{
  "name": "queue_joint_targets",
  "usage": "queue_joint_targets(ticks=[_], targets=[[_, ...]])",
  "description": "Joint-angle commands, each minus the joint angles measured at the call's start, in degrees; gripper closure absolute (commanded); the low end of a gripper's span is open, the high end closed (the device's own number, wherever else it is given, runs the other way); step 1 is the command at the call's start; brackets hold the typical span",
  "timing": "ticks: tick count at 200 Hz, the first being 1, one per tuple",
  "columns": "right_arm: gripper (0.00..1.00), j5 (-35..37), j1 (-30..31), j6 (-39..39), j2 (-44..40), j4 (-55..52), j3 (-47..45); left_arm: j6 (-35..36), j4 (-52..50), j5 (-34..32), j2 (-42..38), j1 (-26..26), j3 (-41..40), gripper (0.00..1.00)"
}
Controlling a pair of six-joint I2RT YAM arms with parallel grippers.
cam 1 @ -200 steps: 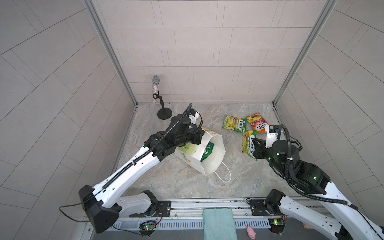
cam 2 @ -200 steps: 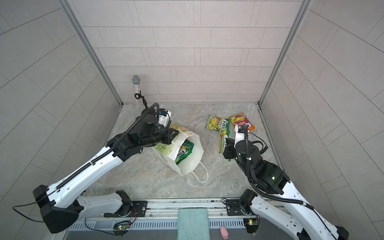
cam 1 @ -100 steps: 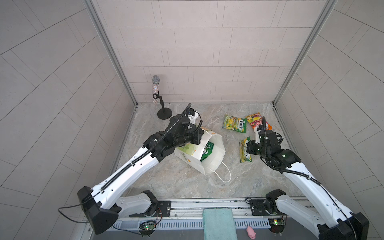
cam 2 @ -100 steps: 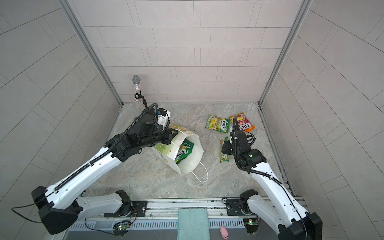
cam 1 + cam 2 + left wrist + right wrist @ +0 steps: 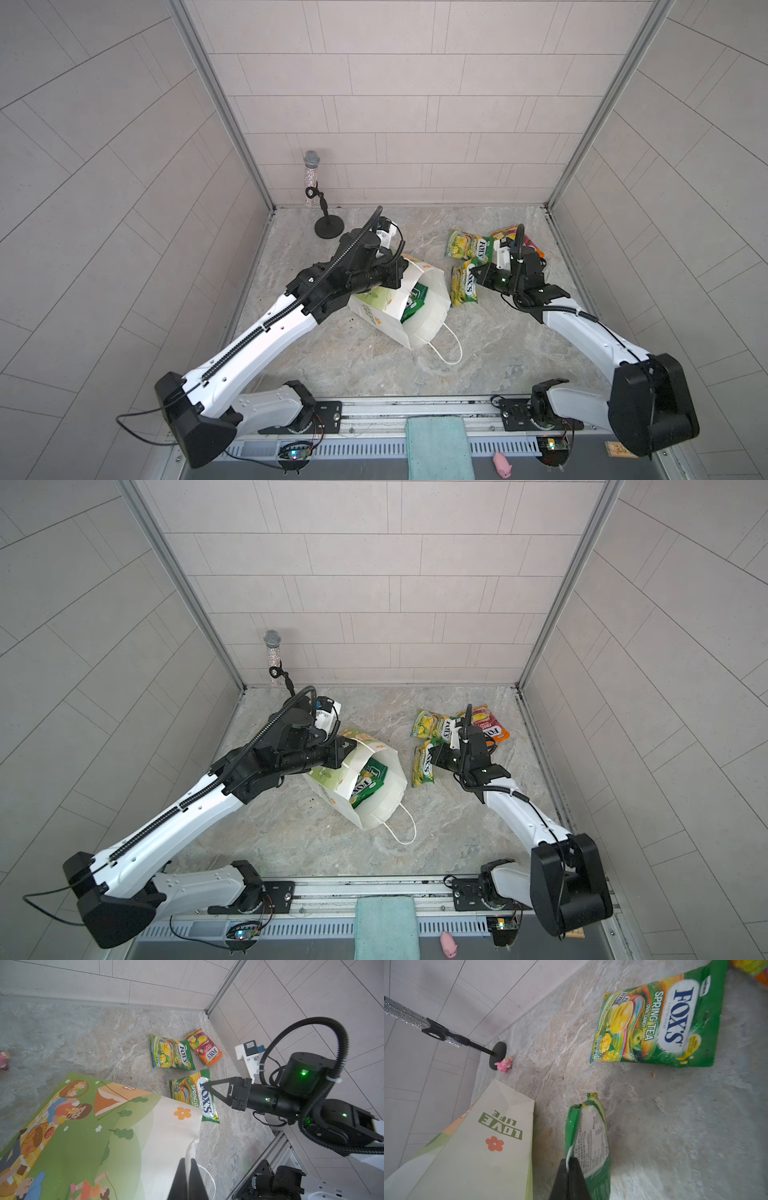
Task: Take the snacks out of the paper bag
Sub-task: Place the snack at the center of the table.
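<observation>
While clamping shut on its rim, the left hand [image 5: 187, 1161] is holding the paper bag [image 5: 428, 320] open on the surface [image 5: 365, 357], a green packet [image 5: 415, 297] lying inside; the right hand [image 5: 568, 1162] is pinching a yellow-green packet [image 5: 588, 1138] just beside the bag.

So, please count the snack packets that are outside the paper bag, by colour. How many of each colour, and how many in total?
Green packets: 2, one of them held by the right gripper
Orange-red packet: 1
Total: 3
More green packaging shows inside the paper bag, but it cannot be counted.
</observation>
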Motion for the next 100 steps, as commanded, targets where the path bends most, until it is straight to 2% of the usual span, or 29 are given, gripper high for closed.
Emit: queue_joint_targets(ticks=[1, 31, 68, 100], targets=[[1.00, -6.66, -1.34, 5.30, 4.78, 11.98, -0.53, -0.32, 0.96, -0.14, -0.72, -0.25, -0.78, 1.00], [1.00, -7.22, -3.52, 3.17, 8.67, 9.54, -0.34, -0.32, 0.92, -0.36, -1.10, -0.25, -0.95, 1.00], [1.00, -1.97, -6.35, -5.83, 9.14, -1.76, 1.45, -0.23, 0.82, 0.02, -1.34, -0.28, -0.71, 1.00], [1.00, 3.29, -7.56, -10.67, 11.61, -6.80, 3.34, -0.08, 0.74, 0.07, -1.36, -0.25, -0.72, 1.00]])
